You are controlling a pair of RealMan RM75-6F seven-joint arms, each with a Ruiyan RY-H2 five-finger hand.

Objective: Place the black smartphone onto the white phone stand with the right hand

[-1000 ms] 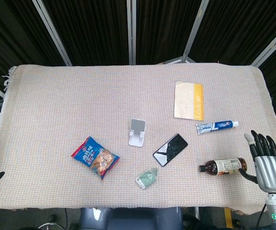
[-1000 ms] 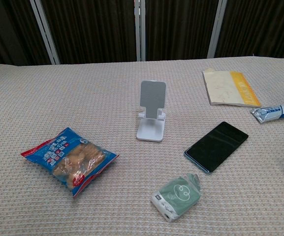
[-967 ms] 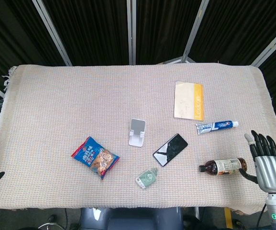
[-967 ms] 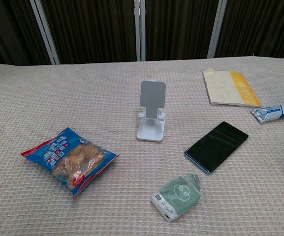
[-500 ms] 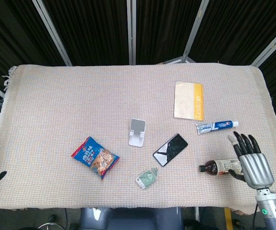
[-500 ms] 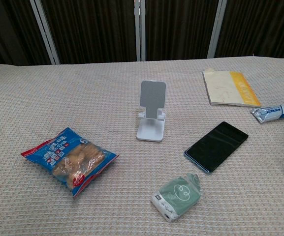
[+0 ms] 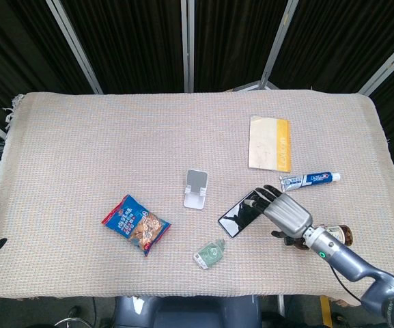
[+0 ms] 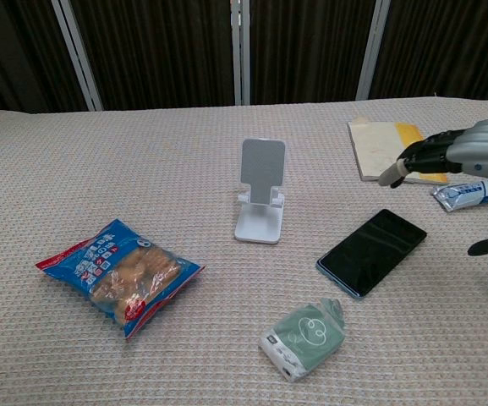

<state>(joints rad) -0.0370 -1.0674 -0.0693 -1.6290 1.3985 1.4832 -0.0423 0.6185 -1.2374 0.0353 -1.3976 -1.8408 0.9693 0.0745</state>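
Phone (image 7: 243, 213) lies flat on the cloth beneath the right hand (image 7: 283, 212), whose fingers (image 8: 414, 157) are spread, holding nothing. Stand (image 7: 196, 188) sits beyond the fingertips, well apart. Risk: a flat phone offers no edge; fingers may slide it away.

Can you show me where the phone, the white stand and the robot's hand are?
phone (image 8: 370, 252), chest view, middle of its dark screen.
stand (image 8: 262, 162), chest view, on its upright back plate.
right hand (image 7: 285, 212), head view, on the silver back of the hand.
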